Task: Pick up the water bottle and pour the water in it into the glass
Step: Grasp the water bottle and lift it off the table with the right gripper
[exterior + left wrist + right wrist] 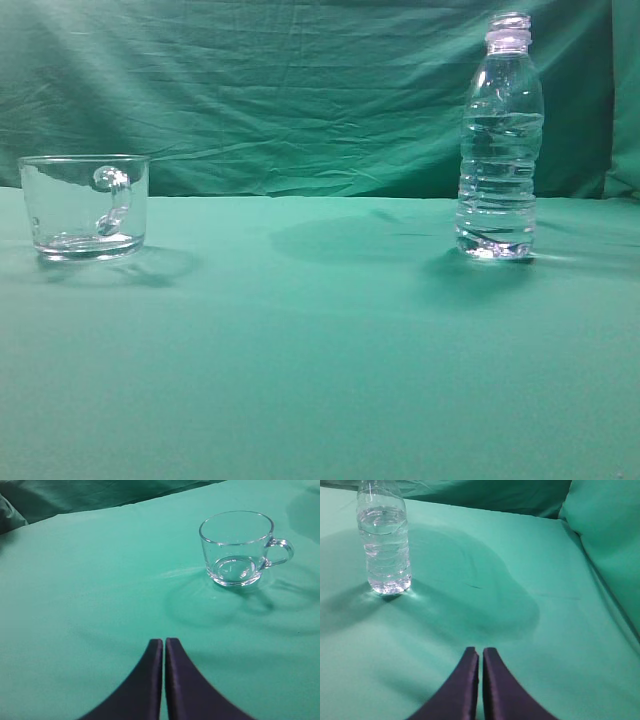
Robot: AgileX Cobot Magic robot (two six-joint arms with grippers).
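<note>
The tall clear ribbed plastic water bottle stands upright (uncapped) on the green-clothed bench at right, well apart from the short clear handled glass at left. The left gripper and right gripper both hang closed, empty.

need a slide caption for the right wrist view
Shut right gripper hovers over green cloth, uncapped water bottle upright ahead-left.

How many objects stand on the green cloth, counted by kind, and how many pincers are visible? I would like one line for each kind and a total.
Water bottle, with water inside: 1
Glass, empty: 1
Pincers: 2, the left pincer and the right pincer, both shut and holding nothing
Total: 4
</note>
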